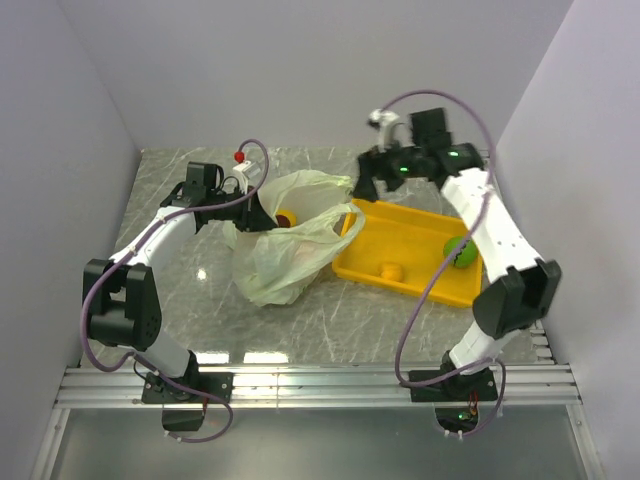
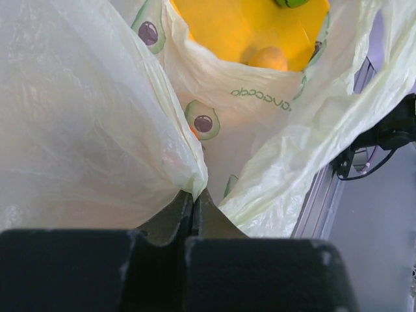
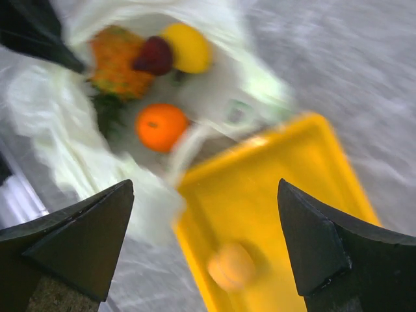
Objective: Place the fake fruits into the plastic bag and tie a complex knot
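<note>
The pale-green plastic bag (image 1: 285, 250) lies open-mouthed at mid-table. My left gripper (image 2: 193, 195) is shut on its rim film and holds the mouth up. Inside the bag lie an orange ball (image 3: 160, 125), a pineapple-like piece (image 3: 116, 62), a dark plum (image 3: 154, 55) and a yellow lemon (image 3: 187, 47). My right gripper (image 3: 205, 221) hangs wide open and empty above the gap between bag and tray; in the top view that gripper (image 1: 365, 185) is at the tray's far-left corner. A green apple (image 1: 460, 250) and a small yellow piece (image 1: 392, 271) sit in the tray. No knot is in view.
The yellow rectangular tray (image 1: 420, 222) stands right of the bag, its left end touching the bag's film. White walls close in on the left, right and back. An aluminium rail (image 1: 320, 385) runs along the near edge by the arm bases.
</note>
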Action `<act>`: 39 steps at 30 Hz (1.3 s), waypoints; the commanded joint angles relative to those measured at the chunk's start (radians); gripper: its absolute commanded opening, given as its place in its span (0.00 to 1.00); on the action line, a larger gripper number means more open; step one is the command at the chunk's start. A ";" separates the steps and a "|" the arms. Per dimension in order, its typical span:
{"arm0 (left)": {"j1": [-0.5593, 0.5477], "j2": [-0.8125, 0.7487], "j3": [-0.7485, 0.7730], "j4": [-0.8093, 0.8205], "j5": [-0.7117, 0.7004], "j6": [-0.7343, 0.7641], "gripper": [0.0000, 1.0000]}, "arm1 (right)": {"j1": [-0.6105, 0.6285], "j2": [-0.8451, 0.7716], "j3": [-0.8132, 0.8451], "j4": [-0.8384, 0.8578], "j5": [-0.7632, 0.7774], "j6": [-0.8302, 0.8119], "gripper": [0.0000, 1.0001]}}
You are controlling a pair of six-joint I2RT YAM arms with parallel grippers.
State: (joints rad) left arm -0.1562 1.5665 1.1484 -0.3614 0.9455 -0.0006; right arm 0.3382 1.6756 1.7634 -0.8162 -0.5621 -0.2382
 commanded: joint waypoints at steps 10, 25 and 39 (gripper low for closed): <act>0.003 -0.040 -0.016 -0.001 0.035 0.037 0.00 | -0.169 -0.151 -0.435 -0.181 0.123 -0.270 0.95; 0.003 -0.031 -0.016 -0.028 -0.010 0.034 0.01 | -0.168 0.068 -0.539 -0.035 0.156 0.054 0.96; 0.003 -0.011 0.004 -0.042 -0.010 0.048 0.01 | -0.177 0.138 -0.498 -0.054 0.140 0.080 0.60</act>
State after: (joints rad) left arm -0.1562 1.5661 1.1332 -0.3904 0.9329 0.0216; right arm 0.1696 1.8351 1.2114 -0.8646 -0.4103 -0.1635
